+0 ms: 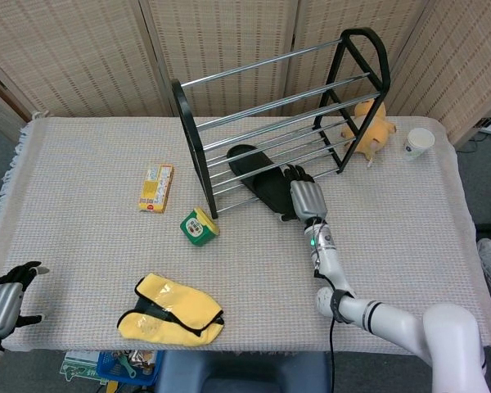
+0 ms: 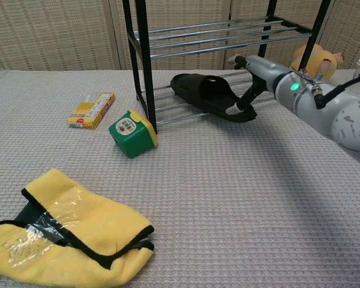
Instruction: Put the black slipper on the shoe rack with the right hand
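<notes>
1. Black and flat, the slipper [image 1: 259, 178] is lying just above frame centre in the head view, its long axis slanting from upper left, over the lowest rails of the shoe rack [image 1: 198, 155], down to the lower right.
2. The right hand [image 1: 305, 196] is sitting at its lower-right end, fingers apparently touching the heel; whether it is gripping, I cannot tell.
3. The left hand [image 1: 4, 301] is waiting wide and empty at the lower left, far farther off.

Even bright indoor light, soft shadows, imgs sharp.
</notes>
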`<state>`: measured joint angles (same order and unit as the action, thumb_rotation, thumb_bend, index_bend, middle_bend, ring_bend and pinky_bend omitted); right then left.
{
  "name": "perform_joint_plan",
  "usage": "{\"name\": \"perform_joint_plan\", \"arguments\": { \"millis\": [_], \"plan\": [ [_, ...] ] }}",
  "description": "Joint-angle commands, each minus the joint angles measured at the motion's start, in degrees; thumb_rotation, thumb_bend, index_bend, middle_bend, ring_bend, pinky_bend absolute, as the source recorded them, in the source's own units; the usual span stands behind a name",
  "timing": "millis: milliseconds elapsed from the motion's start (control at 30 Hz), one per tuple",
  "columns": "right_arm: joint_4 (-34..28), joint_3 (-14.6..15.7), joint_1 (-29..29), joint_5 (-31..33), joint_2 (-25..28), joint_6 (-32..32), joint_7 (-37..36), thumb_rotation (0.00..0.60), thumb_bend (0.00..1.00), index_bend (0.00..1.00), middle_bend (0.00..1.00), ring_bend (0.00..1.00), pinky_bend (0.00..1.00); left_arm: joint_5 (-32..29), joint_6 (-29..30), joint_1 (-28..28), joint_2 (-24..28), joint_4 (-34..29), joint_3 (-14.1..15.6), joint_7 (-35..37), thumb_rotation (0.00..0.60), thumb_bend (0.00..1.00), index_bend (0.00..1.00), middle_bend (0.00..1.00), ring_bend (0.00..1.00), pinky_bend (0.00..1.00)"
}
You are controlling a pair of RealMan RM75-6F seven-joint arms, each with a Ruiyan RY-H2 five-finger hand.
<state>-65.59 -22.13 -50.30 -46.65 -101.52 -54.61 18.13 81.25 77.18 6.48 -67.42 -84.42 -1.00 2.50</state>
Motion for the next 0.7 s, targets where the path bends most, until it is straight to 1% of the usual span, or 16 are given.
{"name": "perform_joint_plan", "arguments": {
  "millis": [33,167,367,500,700],
  "plan": [
    [-7.1,4.0,4.8,-4.7,5.2,-6.3,2.5,0.600,0.05,0.00,0.08,0.01,0.13,-0.2,0.3,0.1,-0.7,0.1,-0.4,-0.7,0.600,0.17,0.30,0.21,0.20,0.31],
    [-13.2,7.5,9.0,-8.4,9.7,-10.6,3.4,0.600,0.05,0.00,0.08,0.01,0.13,-0.5,0.3,0.6,-1.8,0.1,-1.0,-1.6,0.600,0.17,0.30,0.21,0.20,0.31],
    [-22.0,13.3,15.8,-15.8,18.6,-16.3,2.4,0.600,0.05,0.00,0.08,0.01,0.13,-0.8,1.6,1.1,-2.8,0.1,-2.4,-3.3,0.600,0.17,0.30,0.21,0.20,0.31],
    [-26.8,17.1,20.9,-22.0,24.4,-20.9,-1.0,0.600,0.06,0.00,0.10,0.01,0.13,-1.2,3.5,0.9,-3.4,-1.2,-3.4,-4.4,0.600,0.17,0.30,0.21,0.20,0.31],
    [-30.1,21.3,27.9,-29.3,30.0,-27.7,-7.0,0.600,0.08,0.00,0.13,0.01,0.13,-1.1,6.3,0.1,-3.3,-4.1,-4.1,-5.8,0.600,0.17,0.30,0.21,0.20,0.31]
  ]
}}
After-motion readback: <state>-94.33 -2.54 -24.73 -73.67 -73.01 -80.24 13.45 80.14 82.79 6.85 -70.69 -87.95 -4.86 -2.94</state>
